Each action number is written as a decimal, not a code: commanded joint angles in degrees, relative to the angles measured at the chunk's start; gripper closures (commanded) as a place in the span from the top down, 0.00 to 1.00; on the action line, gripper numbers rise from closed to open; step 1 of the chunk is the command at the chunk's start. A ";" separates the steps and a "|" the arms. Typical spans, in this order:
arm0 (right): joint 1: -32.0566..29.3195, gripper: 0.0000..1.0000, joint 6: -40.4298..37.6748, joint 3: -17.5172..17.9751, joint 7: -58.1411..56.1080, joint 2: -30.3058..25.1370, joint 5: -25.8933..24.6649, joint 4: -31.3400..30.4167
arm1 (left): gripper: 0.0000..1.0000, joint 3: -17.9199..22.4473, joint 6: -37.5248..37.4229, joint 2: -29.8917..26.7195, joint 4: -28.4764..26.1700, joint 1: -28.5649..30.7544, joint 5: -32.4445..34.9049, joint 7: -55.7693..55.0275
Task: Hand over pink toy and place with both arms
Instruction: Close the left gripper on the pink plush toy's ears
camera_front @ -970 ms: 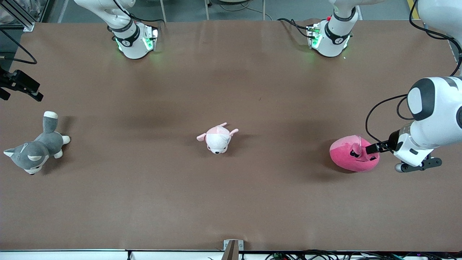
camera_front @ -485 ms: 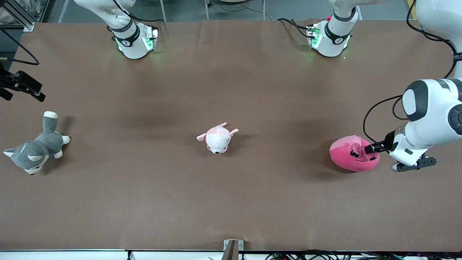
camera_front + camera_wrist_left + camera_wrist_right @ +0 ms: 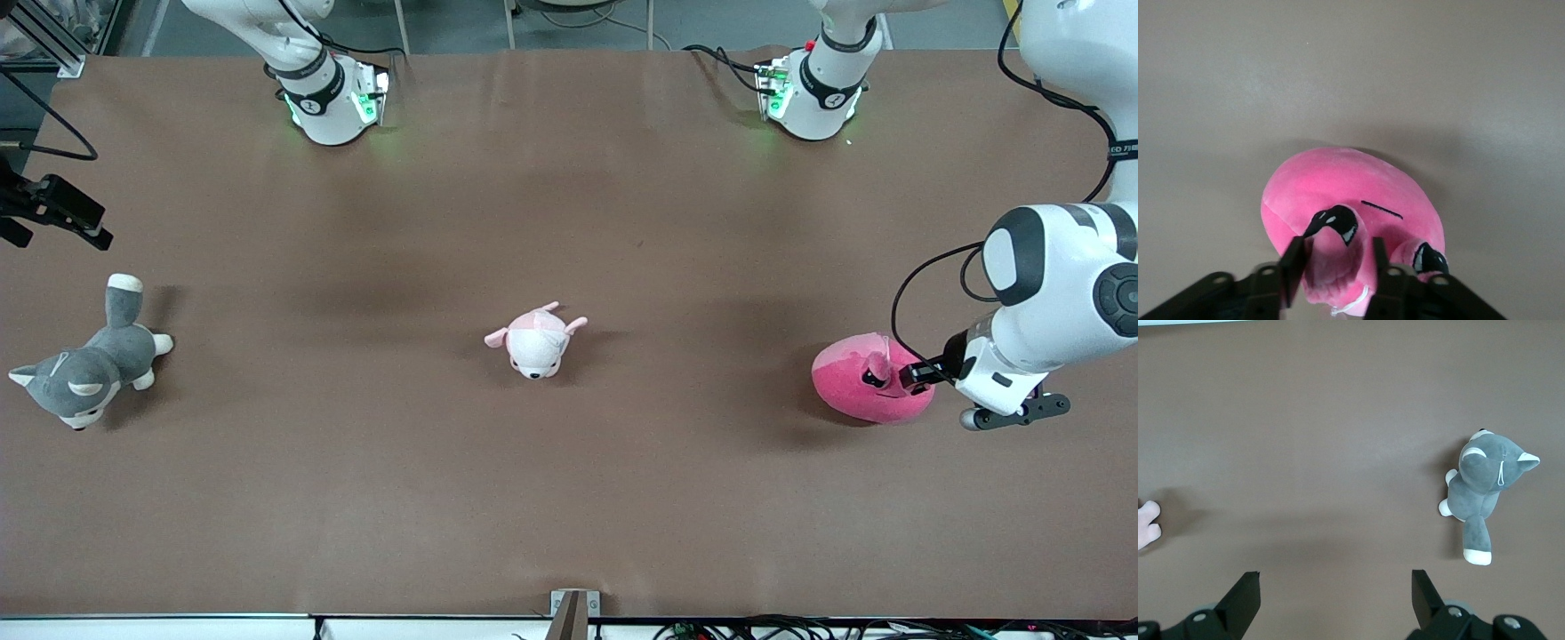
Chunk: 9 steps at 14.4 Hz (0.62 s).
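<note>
Left gripper (image 3: 914, 373) pinching pink toy (image 3: 867, 391) at left arm's end of the worktop; toy on the surface.

Across front view: my right gripper (image 3: 1335, 595) waits spread wide and empty, up over the right arm's end, near the grey-and-white plush dog (image 3: 84, 369) at that edge. Pale pink-and-white plush (image 3: 536, 340) mid-table. My left fingers (image 3: 1293, 267) squeeze an ear of the pink toy, face up, well apart from both plushes.
</note>
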 commanded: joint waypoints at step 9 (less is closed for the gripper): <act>1.18 0.90 -2.76 0.54 0.99 -0.59 3.09 0.07 | 0.00 -4.77 -8.52 -6.16 2.08 -0.57 -0.53 -0.52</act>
